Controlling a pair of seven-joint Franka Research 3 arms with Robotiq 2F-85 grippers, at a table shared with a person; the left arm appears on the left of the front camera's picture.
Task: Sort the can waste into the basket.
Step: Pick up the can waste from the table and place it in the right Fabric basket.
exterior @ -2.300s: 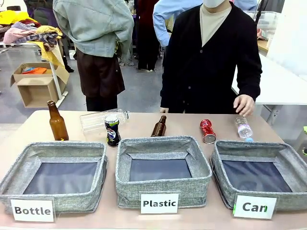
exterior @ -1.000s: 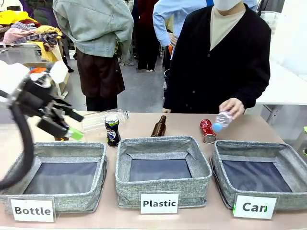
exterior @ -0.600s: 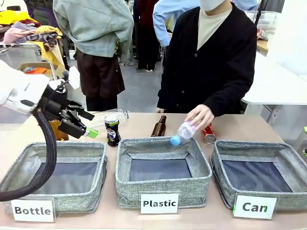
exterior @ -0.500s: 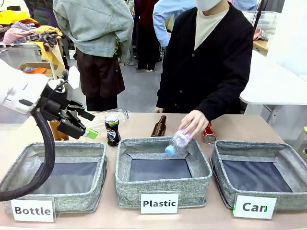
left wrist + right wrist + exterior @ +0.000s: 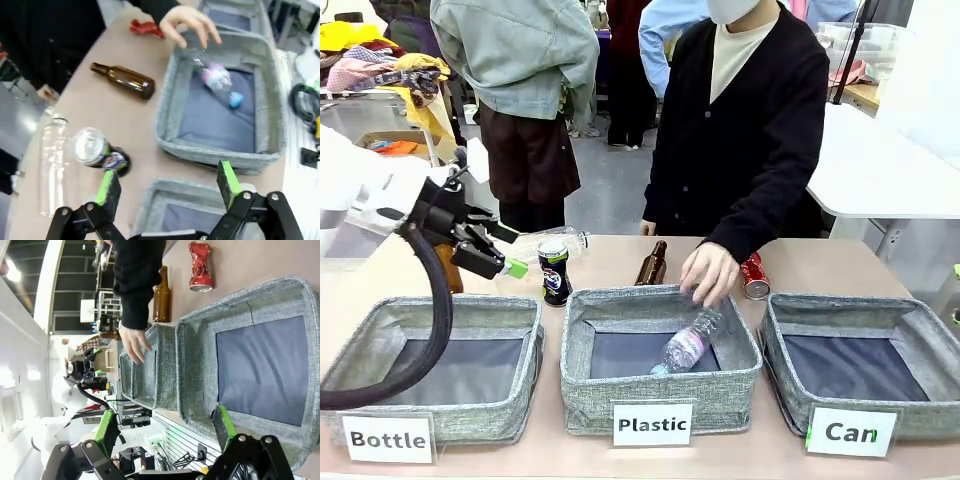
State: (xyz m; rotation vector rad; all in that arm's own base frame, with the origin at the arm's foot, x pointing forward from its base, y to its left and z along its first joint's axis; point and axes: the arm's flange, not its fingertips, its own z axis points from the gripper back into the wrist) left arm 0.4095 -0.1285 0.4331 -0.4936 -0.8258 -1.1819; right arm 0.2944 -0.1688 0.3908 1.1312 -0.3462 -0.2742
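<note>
**2 cans on the table, Can basket bare**

The Can basket (image 5: 850, 303), at the 3 o'clock end of a row of 3, shows only its dark lining. Neither can is inside it, so on this evidence the whole job is left to do.

The Pepsi can (image 5: 554, 272) stands upright on the table (image 5: 610, 258), at 11 o'clock from the Plastic basket (image 5: 650, 295) and just beside its far corner. The red can (image 5: 754, 275), crushed, lies on its side at 11 o'clock from the Can basket, near its far rim.

The left gripper (image 5: 510, 252) hangs above the table at 9 o'clock from the Pepsi can, jaws spread wide and holding nothing. In its wrist view the can stands just beyond the jaws. The right gripper (image 5: 165, 427) is likewise spread and empty, and looks down on the Can basket.

A person's hand (image 5: 708, 272) hovers with fingers loose over the Plastic basket's far rim, and a plastic bottle (image 5: 682, 348) sits tilted inside. A brown bottle (image 5: 652, 264) lies at 12 o'clock from that basket.

The left arm looks placed for the Pepsi can, which would then have to cross the row toward 3 o'clock. The red can has the shorter trip.
</note>
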